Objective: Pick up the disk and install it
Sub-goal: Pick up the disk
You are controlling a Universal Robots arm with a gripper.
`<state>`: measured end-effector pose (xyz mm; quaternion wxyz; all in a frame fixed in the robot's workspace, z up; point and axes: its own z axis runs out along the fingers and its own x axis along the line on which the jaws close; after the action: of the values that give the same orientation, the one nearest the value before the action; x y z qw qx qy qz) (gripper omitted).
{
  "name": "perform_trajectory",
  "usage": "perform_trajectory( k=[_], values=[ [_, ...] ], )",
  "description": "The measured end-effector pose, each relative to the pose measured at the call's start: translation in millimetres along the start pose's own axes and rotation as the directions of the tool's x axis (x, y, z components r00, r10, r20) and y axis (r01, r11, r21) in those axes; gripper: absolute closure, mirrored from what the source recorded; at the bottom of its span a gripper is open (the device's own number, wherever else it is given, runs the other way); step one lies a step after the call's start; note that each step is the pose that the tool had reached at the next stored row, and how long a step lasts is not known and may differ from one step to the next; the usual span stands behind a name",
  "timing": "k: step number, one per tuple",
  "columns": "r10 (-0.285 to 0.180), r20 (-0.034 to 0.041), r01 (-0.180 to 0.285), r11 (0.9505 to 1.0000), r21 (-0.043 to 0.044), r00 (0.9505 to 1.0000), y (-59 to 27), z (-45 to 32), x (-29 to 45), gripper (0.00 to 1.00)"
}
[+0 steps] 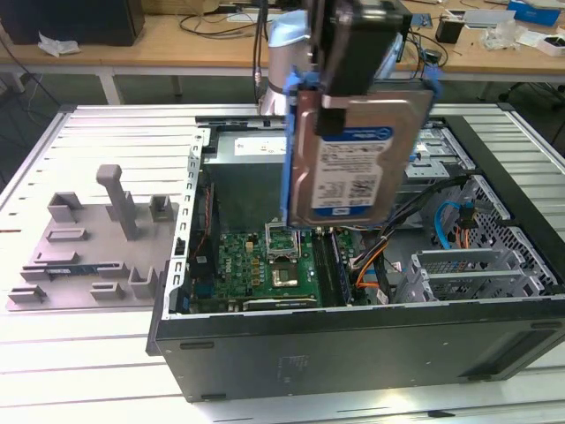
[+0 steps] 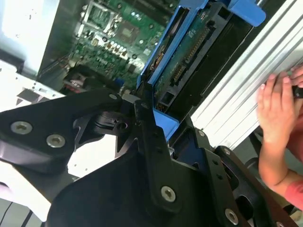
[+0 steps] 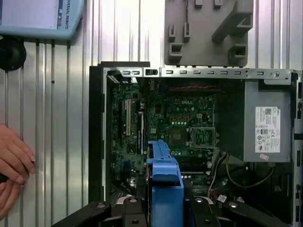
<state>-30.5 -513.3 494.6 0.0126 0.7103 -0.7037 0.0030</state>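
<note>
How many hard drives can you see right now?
1. The disk is held upright in the end effector above the open computer case, with its label facing the exterior view. Others may be hidden in the case's drive bays.

Bright light glares white off the ribbed table point(image 3: 118, 28), while the computer case point(image 3: 97, 142) is shadowed inside.

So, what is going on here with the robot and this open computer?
The arm's tool is shut on the disk, a hard drive in a blue frame, and holds it upright in the air above the open computer case. It is not installed yet. A person's hand rests on the ribbed table beside the case.
</note>
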Motion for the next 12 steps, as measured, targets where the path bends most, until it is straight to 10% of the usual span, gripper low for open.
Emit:
perform_trajectory(
  k=[6, 12],
  values=[
    [0.0, 0.0, 0.0, 1.0, 0.0, 1.0, -22.0, 0.1, 14.3, 0.64],
    [0.0, 0.0, 0.0, 1.0, -0.0003, 1.0, -24.6, 0.1, 19.0, 0.64]
  ],
)
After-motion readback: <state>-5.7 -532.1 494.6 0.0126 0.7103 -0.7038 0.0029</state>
